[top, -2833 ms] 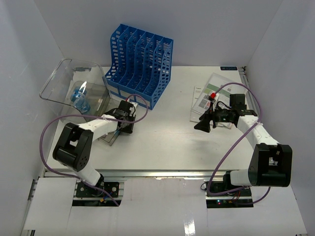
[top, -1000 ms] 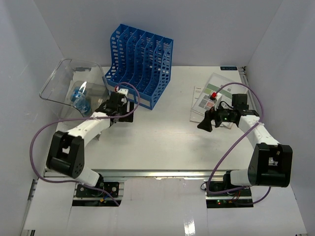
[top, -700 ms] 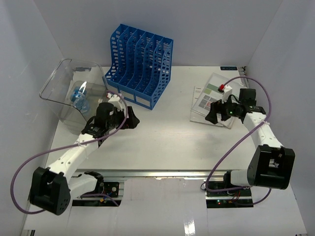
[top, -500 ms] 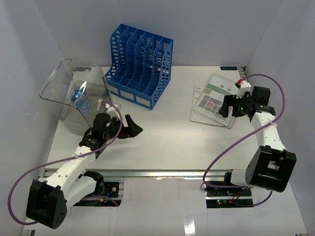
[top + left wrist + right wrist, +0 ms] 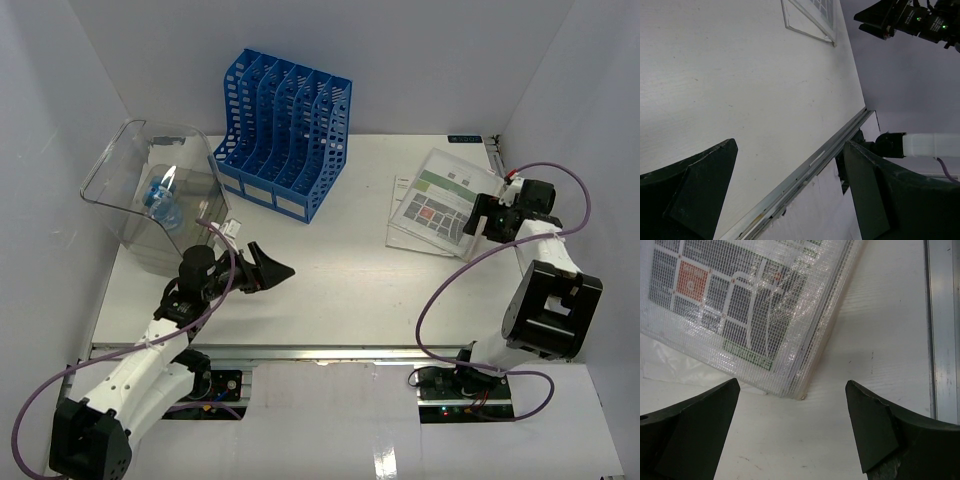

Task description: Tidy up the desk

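Over the desk [image 5: 350, 295], left end effector [image 5: 274, 264] and right end effector [image 5: 476, 217] both spread.

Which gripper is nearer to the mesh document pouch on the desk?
Right. The right gripper hangs open at a corner of the mesh pouch; the left gripper, also open, is far across the desk, near the clear bin.

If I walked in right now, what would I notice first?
Probably the bright blue file rack standing at the back of the white desk. Next, the big clear bin at the far left with something blue inside. On the right lies a mesh pouch of printed sheets, and the right gripper hangs open by its corner.
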You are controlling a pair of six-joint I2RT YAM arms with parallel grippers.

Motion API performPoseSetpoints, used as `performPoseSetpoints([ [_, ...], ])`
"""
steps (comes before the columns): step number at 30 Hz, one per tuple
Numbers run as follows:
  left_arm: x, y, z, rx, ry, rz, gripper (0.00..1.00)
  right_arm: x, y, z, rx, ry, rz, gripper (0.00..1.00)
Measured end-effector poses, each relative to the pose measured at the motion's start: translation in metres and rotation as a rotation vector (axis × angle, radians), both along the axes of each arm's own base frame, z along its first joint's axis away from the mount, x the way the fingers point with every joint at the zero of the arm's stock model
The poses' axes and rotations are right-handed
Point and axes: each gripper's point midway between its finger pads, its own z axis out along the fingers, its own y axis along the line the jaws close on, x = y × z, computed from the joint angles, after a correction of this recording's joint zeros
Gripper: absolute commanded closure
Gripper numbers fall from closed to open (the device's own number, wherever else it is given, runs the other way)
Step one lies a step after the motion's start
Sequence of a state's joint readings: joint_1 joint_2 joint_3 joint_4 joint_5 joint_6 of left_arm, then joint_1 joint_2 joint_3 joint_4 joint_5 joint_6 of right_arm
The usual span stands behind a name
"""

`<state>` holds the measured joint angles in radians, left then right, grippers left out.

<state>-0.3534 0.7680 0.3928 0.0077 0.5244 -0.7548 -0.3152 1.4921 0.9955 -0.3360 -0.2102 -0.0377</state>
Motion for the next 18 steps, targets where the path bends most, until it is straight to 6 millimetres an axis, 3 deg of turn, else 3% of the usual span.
performPoseSetpoints([
  [8,-0.009,-0.001,0.011,-0.050,0.010,-0.001,0.02,0.004,-0.008,-0.043,0.077,0.099,-0.106,0.09],
  [12,-0.011,0.000,0.010,-0.053,0.027,0.001,0.02,0.006,-0.008,-0.054,0.110,0.119,-0.142,0.12],
  [15,-0.012,0.000,0.007,-0.050,0.046,0.003,0.02,0.011,-0.008,-0.059,0.132,0.120,-0.160,0.23],
  [18,-0.013,0.000,0.006,-0.050,0.057,0.005,0.02,0.016,-0.006,-0.067,0.164,0.128,-0.175,0.41],
])
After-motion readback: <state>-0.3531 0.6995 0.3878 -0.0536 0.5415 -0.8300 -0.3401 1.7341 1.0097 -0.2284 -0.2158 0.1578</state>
